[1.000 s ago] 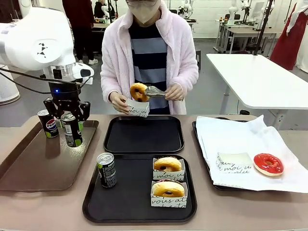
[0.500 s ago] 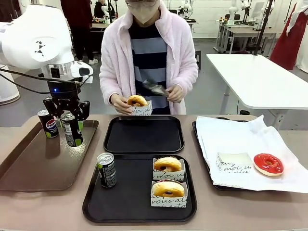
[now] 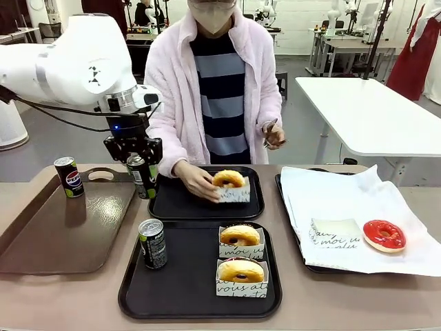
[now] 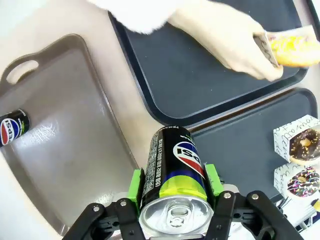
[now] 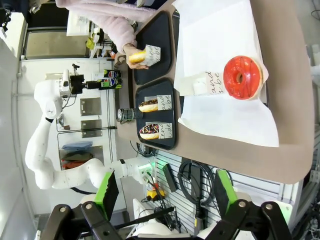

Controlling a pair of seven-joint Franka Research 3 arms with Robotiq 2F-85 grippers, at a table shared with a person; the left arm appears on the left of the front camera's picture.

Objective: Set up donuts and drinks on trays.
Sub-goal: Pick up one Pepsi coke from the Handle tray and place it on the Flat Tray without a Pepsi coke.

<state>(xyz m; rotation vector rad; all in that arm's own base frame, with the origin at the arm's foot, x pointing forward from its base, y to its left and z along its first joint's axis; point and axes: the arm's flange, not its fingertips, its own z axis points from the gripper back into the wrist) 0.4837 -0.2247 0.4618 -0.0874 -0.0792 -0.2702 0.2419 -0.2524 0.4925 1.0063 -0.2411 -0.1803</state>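
While the robot's left hand [image 3: 140, 167] is clamped on a black soda can [image 3: 141, 181], holding it upright in the air above the strip of bench [image 3: 41, 303] between the brown tray [image 3: 62, 238] and the left edge of the far black tray [image 3: 180, 203], the step in hand looks to be bringing a drink to that far tray. The next move probably calls for carrying the can over the tray's bare left side, lowering it straight down, and letting go, keeping clear of the person's hand [image 3: 196, 183], which is setting down on the tray a yellow donut [image 3: 229, 179] in its paper holder. The near black tray [image 3: 186, 289] looks finished: a second can [image 3: 153, 243] stands at its left side, and two wrapped donuts [image 3: 240, 236] sit one behind the other at its right. On the brown tray a third can [image 3: 67, 176] stands at the far left corner. The paper-lined tray [image 3: 303, 265] at the bench's right edge holds a red donut [image 3: 384, 234] and an empty holder [image 3: 334, 231]. The right hand [image 5: 166, 200] has its fingers apart, with nothing between them.
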